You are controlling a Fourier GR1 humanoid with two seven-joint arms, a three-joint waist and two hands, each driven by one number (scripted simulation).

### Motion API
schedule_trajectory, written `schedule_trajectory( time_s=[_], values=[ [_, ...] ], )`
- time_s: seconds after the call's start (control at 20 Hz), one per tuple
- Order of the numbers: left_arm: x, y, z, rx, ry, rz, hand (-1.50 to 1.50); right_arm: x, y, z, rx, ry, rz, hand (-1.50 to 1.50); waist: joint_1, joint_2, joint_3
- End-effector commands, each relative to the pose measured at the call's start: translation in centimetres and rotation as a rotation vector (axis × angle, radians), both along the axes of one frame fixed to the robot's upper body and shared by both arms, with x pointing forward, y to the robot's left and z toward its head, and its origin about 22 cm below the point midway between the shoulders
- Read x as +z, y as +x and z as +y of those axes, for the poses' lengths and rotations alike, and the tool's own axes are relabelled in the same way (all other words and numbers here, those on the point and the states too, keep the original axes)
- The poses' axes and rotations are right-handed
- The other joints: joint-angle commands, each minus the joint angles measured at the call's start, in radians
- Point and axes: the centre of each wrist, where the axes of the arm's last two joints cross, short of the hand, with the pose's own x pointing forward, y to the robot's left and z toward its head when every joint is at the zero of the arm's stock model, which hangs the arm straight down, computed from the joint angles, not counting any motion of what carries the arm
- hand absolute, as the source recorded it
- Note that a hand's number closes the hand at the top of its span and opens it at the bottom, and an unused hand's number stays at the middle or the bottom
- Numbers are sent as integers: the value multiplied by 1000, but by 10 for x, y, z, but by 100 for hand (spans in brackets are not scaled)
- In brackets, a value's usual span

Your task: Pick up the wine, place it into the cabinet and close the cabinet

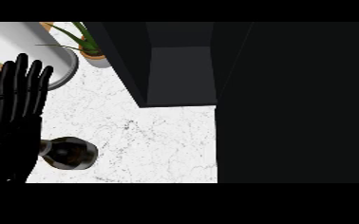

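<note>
The fingers [26,83] of the left hand [20,123] stand straight and slightly spread, pointing up along the view's left edge, holding nothing; the right hand does not show. The wine bottle [69,153] stands on the white marble counter [154,142] just beside that hand's lower part, dark and seen from above, not yet grasped. So the picking-up step looks to be the one in hand. The next move, I judge, calls for curling the fingers round the bottle, then lifting and carrying it right and up toward the open cabinet [181,71], whose dark hollow faces the counter. Bare counter lies between bottle and cabinet. A potted plant [88,45] and a pale round vessel [52,57] crowd the upper left, near the cabinet's left wall.
</note>
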Motion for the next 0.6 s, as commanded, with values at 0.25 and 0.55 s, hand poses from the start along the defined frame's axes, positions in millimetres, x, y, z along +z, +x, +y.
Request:
schedule_trajectory(
  time_s=[0.25, 0.55],
  values=[
    [-23, -61, 10, -339, 27, 30, -150, -11, -44, 1, -31, 47, 54, -150, 40, 10, 5],
    [-13, -95, -5, -444, -220, 214, -150, 10, -58, 12, 195, 25, 201, -150, 45, 12, 6]
  ],
)
